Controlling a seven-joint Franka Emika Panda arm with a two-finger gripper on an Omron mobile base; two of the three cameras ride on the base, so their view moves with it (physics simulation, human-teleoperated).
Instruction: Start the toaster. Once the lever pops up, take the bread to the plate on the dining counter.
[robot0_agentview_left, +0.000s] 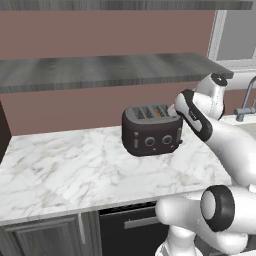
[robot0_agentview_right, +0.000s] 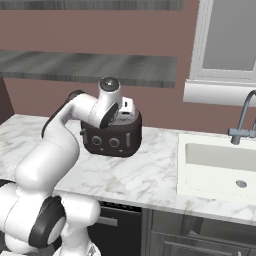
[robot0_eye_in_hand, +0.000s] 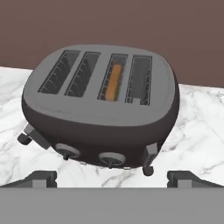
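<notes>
My end effector (robot0_eye_in_hand: 112, 178) hangs just above and in front of the dark grey-black boxy toaster with rounded corners (robot0_eye_in_hand: 101, 105), its 2 finger tips spread as wide as they go and holding nothing.

The toaster has 4 slots across its top. In my hand view the third slot from the left holds 1 brown slice of bread (robot0_eye_in_hand: 114, 82), sunk down so only its orange-brown upper edge shows; the other 3 slots show bare wire guides. On the long face toward me sit 2 round knobs (robot0_eye_in_hand: 89, 155). 2 small dark lever tabs stick out, 1 at the lower left corner (robot0_eye_in_hand: 27, 136) and 1 at the lower right (robot0_eye_in_hand: 148, 162).

The toaster stands upright on the white marble-patterned desk (robot0_agentview_left: 70, 170), near the brown back wall. In the right base view 1 white sink basin (robot0_agentview_right: 216, 165) is set into the desk well to the toaster's right, with 1 grey tap (robot0_agentview_right: 242, 122) behind it. 2 grey wood-grain shelves run along the wall above.
</notes>
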